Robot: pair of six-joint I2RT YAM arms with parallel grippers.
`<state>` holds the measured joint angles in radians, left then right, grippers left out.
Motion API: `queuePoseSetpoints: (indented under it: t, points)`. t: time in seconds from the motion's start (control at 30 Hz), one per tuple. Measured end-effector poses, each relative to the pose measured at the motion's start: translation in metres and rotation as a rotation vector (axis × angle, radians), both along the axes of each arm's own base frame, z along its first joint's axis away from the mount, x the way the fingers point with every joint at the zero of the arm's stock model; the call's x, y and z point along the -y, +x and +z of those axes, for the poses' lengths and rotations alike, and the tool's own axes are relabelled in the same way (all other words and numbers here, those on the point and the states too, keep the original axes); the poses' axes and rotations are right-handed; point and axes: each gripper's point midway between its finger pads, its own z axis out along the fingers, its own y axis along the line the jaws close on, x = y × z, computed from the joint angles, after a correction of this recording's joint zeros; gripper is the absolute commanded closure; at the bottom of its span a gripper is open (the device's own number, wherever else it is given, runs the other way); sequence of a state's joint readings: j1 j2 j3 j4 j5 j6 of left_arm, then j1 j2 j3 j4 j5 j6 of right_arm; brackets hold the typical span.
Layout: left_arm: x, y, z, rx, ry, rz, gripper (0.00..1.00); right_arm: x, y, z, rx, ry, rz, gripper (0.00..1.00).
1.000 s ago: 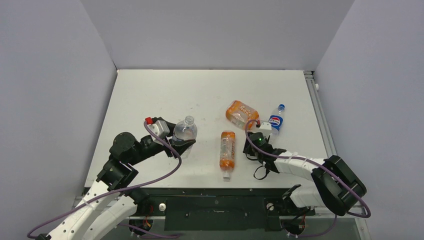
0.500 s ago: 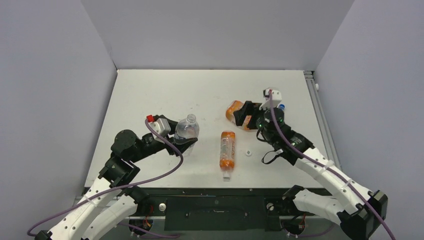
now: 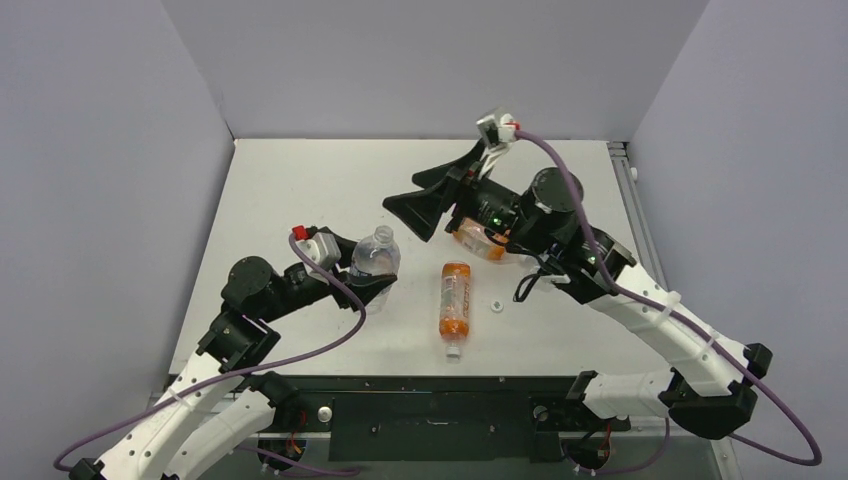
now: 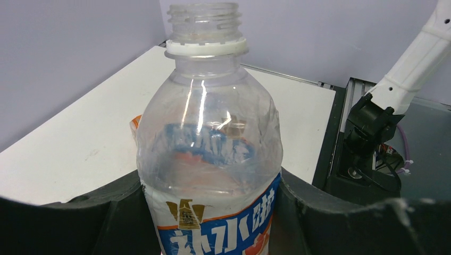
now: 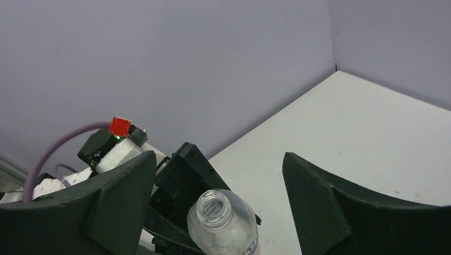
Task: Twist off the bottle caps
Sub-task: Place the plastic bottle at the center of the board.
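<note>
My left gripper [image 3: 366, 285] is shut on a clear bottle [image 3: 372, 260] with a blue-and-white label, held upright above the table. Its neck [image 4: 203, 21] is open, with no cap on it. My right gripper [image 3: 412, 215] hangs open and empty high over the table's middle, looking down at that bottle [image 5: 226, 223]. A loose white cap [image 3: 497, 303] lies on the table. The slim orange bottle [image 3: 455, 298] lies flat with its white cap [image 3: 453, 350] on. The wide orange bottle [image 3: 478, 238] is partly hidden under the right arm.
Grey walls close in the white table [image 3: 300, 190] on the left, back and right. The right arm [image 3: 640, 310] stretches over the table's right half. Black frame parts [image 4: 367, 154] stand off the table's near edge.
The right gripper opened and left a white cap on the table. It then rose and swung left, toward the bottle in the left gripper. The left arm barely moved.
</note>
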<state>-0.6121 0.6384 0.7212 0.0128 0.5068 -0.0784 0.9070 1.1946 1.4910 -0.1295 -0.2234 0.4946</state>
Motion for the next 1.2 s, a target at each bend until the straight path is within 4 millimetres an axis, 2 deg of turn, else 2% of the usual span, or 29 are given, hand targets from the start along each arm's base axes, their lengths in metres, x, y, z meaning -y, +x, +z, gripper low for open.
queuePoseSetpoints:
  t: [0.2,0.3,0.53,0.6,0.67,0.7,0.73,0.77,0.8,0.83,0.87,0.9,1.03,1.2]
  points:
    - [0.0,-0.003,0.01,0.017,-0.017,-0.012,1.0,-0.04,-0.008,-0.05,-0.065,-0.135,0.109,0.36]
    - [0.001,-0.003,0.011,0.02,-0.019,-0.015,1.0,-0.048,-0.013,-0.066,-0.083,-0.181,0.142,0.38]
    - [0.001,-0.003,0.01,0.014,-0.02,-0.015,1.0,-0.055,-0.029,-0.074,-0.076,-0.214,0.197,0.52]
    - [0.001,-0.002,0.01,0.012,-0.019,-0.015,1.0,-0.056,-0.031,-0.074,-0.071,-0.218,0.204,0.59]
    - [0.002,-0.002,0.009,0.01,-0.018,-0.016,1.0,-0.056,-0.033,-0.076,-0.065,-0.228,0.207,0.71]
    - [0.002,-0.002,0.009,0.01,-0.018,-0.018,1.0,-0.056,-0.032,-0.077,-0.061,-0.235,0.201,0.8]
    - [0.002,-0.002,0.009,0.009,-0.017,-0.018,0.97,-0.056,-0.031,-0.078,-0.063,-0.239,0.196,0.85]
    - [0.002,-0.002,0.009,0.008,-0.017,-0.018,0.75,-0.056,-0.03,-0.079,-0.059,-0.241,0.189,0.94]
    - [0.002,-0.002,0.009,0.007,-0.017,-0.019,0.61,-0.056,-0.028,-0.079,-0.056,-0.246,0.183,0.97]
    - [0.002,-0.002,0.009,0.005,-0.018,-0.017,0.28,-0.056,-0.027,-0.079,-0.05,-0.253,0.178,1.0]
    - [0.002,-0.001,0.01,0.004,-0.018,-0.015,0.04,-0.056,-0.026,-0.079,-0.048,-0.259,0.171,1.0]
    - [0.001,0.0,0.011,0.002,-0.021,-0.008,0.0,-0.055,-0.024,-0.078,-0.042,-0.265,0.162,1.0]
    - [-0.003,0.005,0.022,0.0,-0.032,0.034,0.03,-0.051,-0.009,-0.093,-0.009,-0.352,0.083,1.0]
    - [-0.021,0.006,0.025,-0.008,-0.015,0.129,0.03,-0.041,0.034,-0.121,0.016,-0.458,-0.042,1.0]
